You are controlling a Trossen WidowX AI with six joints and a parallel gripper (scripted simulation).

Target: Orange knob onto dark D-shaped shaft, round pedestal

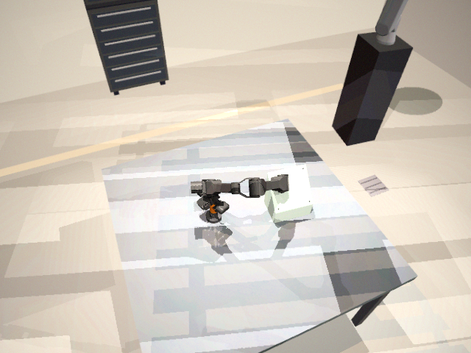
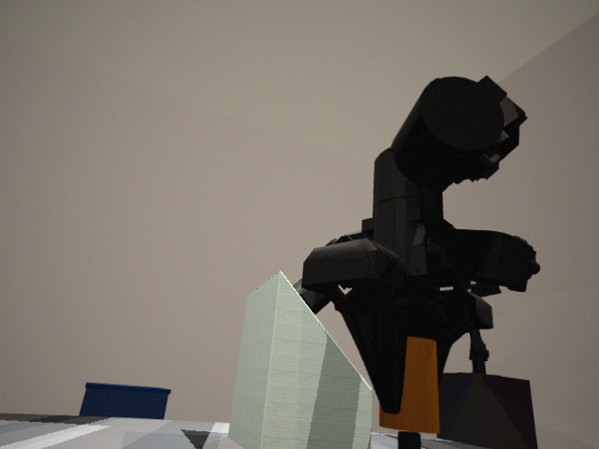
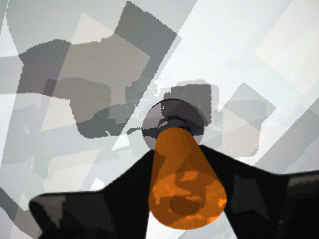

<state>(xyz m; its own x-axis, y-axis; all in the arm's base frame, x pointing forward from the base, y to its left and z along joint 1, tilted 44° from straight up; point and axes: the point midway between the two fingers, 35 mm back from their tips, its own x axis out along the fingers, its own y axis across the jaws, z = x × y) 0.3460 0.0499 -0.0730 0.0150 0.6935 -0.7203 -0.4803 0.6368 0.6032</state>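
Note:
The orange knob (image 1: 213, 209) (image 2: 421, 386) (image 3: 186, 189) is roughly upright between the fingers of my gripper (image 1: 214, 207) (image 2: 415, 398) (image 3: 175, 151), which is shut on it. The dark shaft (image 2: 409, 441) shows just below the knob's lower rim in the exterior view. The round grey pedestal (image 1: 213, 219) (image 3: 154, 117) lies below the knob, with a gap between them. In the wrist view the knob's far end overlaps the middle of the pedestal. The shaft's top is hidden, so I cannot tell if it is inside the hole. Its flat side does not show.
A pale green block with a sloped top (image 1: 298, 197) (image 2: 295, 382) stands under the arm's base on the table (image 1: 228, 288). A drawer cabinet (image 1: 131, 45), a dark plinth (image 1: 366, 91) with another arm, and a blue bin (image 2: 124, 401) stand beyond the table.

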